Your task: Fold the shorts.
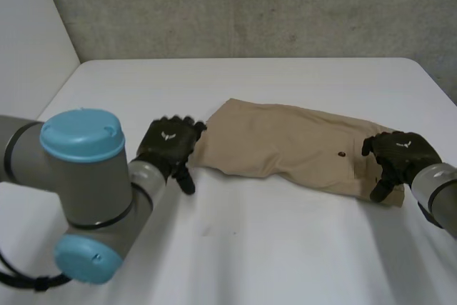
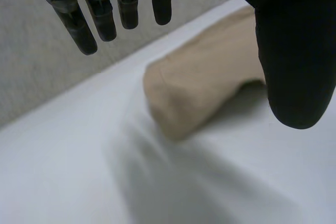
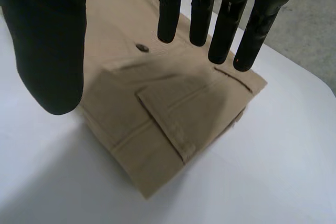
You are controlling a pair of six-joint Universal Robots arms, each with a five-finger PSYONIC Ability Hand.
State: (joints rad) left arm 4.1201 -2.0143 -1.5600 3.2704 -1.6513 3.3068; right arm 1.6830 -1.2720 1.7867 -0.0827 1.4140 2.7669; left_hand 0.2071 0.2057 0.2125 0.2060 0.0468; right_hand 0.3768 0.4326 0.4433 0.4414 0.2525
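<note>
Shorts (image 1: pixel 285 144) lay flat at frame centre on counter (image 1: pixel 235 248). Left hand (image 1: pixel 168 146) at frame-left end, right hand (image 1: pixel 398 158) over frame-right end; both with fingers apart, gripping nothing. Advice: pinch ends evenly, lift together.

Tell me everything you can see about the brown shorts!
The shorts are tan, woven-looking cloth, lying flat across the white table. A small dark button and a flap pocket show at one end, under the open right hand. The open left hand is at the other end; neither grips them.
</note>
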